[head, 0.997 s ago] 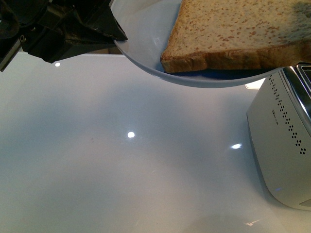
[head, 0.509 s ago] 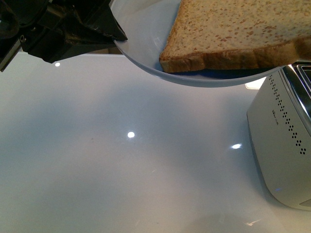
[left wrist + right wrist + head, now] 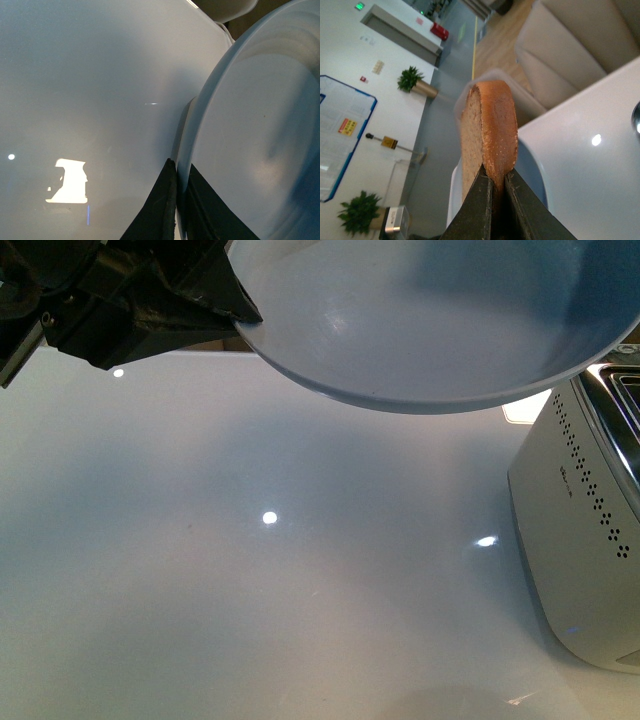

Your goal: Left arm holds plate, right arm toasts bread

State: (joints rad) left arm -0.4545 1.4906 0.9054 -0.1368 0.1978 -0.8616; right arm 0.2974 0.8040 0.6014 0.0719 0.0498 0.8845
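Left gripper pinches left rim of plate, which is tilted above table. Right gripper clamped on bread, edge-on, its length running straight out from jaws.

A glossy white table spreads out beneath the left gripper, catching small bright spots of ceiling light. Beyond the right gripper, a beige sofa stands on a wooden floor marked by a yellow line. Farther off to one side is a white wall bearing a blue-framed board, with potted plants at its foot.
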